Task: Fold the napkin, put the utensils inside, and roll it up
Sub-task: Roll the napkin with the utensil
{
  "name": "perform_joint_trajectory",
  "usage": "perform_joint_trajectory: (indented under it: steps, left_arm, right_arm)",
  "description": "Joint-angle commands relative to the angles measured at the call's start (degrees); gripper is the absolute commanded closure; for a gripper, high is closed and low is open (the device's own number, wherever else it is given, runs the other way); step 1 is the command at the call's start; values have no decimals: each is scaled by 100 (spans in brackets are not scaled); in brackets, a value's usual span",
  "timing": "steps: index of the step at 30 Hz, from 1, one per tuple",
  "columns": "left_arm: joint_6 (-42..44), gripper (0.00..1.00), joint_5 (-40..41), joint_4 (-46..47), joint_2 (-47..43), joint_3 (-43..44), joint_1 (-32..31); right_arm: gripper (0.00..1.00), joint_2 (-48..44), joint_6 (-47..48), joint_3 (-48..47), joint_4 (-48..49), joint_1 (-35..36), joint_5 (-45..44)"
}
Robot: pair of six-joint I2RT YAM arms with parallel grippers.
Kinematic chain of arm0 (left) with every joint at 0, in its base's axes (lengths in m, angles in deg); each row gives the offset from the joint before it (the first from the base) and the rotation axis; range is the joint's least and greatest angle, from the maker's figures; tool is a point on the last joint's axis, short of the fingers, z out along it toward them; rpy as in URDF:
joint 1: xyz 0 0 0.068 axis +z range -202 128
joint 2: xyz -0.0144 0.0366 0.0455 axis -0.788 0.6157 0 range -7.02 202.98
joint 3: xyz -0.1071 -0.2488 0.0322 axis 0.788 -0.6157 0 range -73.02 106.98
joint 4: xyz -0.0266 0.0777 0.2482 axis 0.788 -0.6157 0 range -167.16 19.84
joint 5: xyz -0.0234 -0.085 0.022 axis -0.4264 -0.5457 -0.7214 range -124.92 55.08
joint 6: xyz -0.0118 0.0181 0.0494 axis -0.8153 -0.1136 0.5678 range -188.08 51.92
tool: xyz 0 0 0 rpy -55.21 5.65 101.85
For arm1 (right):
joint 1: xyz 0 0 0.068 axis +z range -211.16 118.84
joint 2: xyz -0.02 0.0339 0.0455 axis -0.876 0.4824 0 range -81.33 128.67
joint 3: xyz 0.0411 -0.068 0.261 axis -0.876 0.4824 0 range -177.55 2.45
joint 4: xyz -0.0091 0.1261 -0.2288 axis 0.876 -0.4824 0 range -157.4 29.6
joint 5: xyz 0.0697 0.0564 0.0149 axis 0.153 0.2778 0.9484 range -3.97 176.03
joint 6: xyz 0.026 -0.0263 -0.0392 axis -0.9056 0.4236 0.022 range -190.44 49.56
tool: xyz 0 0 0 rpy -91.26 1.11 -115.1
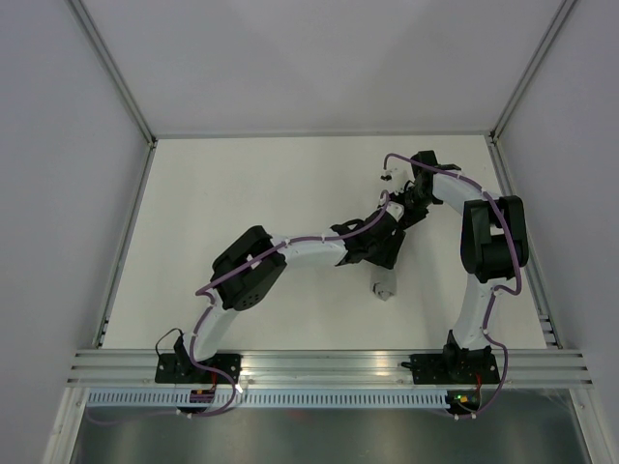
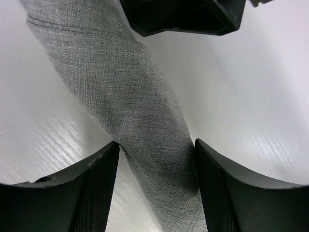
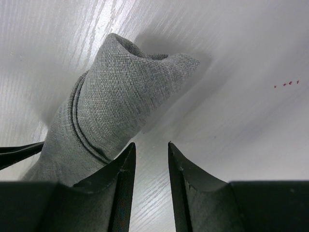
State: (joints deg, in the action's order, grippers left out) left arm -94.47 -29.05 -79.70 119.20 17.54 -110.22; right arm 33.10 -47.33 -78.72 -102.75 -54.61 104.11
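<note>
Rolled napkin (image 2: 120,82) lies on the table (image 1: 242,193), soft and light, likely to unroll; best pinched mid-roll across its width. Left gripper (image 2: 154,145) straddles it, released, gap showing one side. Farther out, right gripper (image 3: 150,145) sits beside the roll's end, jaws slightly parted, grasping nothing.

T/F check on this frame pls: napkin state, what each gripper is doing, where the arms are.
1. The napkin is rolled into a tube. True.
2. The left gripper straddles the napkin, jaws apart. True.
3. The right gripper clamps the napkin. False: the gap between its jaws is empty, and the napkin's end lies beside it.
4. The napkin is red and patterned. False: it is plain grey.
5. The grippers work at opposite ends of the table. False: they meet close together, right of centre.
</note>
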Motion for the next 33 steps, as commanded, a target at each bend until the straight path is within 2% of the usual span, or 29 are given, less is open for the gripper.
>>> perform_joint_trajectory:
  steps: [1,16,17,18,25,33]
  left_arm:
    - [20,31,46,-294,-308,-109,56]
    - [266,26,-103,-39,-563,-101,56]
    - [266,21,-86,-30,-571,-92,56]
    - [266,1,-77,-30,-589,-92,56]
    - [328,0,-95,75,-712,-118,56]
    - [293,0,415,31,-967,-267,82]
  right_arm:
    - [61,35,-158,-136,42,31,-148]
    - [61,9,-140,-136,16,40,-148]
    - [61,9,-132,-136,7,31,-148]
    - [61,0,-132,-136,16,31,-139]
    - [61,-35,-132,-119,16,31,-147]
    - [61,-167,-149,-92,60,31,-200]
